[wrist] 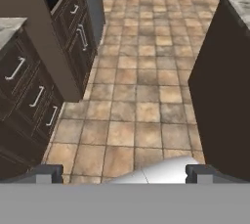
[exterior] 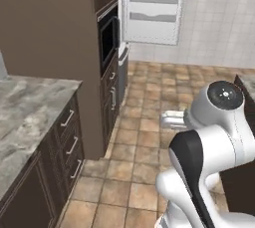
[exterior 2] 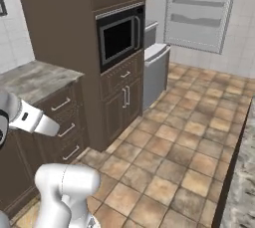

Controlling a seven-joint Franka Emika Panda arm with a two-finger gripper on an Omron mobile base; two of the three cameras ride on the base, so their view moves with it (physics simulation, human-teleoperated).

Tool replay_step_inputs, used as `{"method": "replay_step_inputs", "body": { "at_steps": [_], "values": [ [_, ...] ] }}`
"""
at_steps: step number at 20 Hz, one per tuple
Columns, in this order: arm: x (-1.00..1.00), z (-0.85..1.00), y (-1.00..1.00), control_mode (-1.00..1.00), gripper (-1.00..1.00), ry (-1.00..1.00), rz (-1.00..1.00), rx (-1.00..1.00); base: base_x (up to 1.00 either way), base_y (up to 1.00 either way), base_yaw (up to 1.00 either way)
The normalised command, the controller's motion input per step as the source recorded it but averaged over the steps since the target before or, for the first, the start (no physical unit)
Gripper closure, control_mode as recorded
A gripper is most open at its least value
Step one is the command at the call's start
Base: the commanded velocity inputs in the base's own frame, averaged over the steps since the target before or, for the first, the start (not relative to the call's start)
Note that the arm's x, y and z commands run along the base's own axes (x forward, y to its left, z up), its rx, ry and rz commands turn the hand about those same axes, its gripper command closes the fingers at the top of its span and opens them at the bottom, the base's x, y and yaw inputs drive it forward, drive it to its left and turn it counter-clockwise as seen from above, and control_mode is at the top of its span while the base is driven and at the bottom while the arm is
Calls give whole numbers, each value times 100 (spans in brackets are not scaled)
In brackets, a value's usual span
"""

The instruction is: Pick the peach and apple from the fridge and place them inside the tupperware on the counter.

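Terracotta floor tiles spread out ahead of the fingers, whose two dark tips stand far apart at the bottom of the hand view, spread wide with nothing between them. Off to the fingers' left runs the bench, a grey-brown marbled worktop over dark brown drawers with pale bar handles. Past the end of it rises a tall dark cabinet with a black microwave built in. Beyond that cabinet, far ahead of the fingers, stands the fridge, light grey, with its door swung open so the racks on the pale inner face show; from where the cameras look I cannot see into the shelves. To the fingers' right a second dark cabinet block with a marbled top stands close by. The white arm is folded low over the floor, well apart from the fridge, its fingers pointing down at bare tiles in the aisle between the two runs of cabinets.
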Motion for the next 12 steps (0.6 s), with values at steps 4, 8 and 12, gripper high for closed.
{"method": "replay_step_inputs", "body": {
  "at_steps": [4,8,12],
  "values": [
    [0,0,0,100,-100,0,0,0,61,-69,-29],
    [0,0,0,100,-100,0,0,0,93,-38,0],
    [0,0,0,100,-100,0,0,0,100,-30,4]
  ]
}}
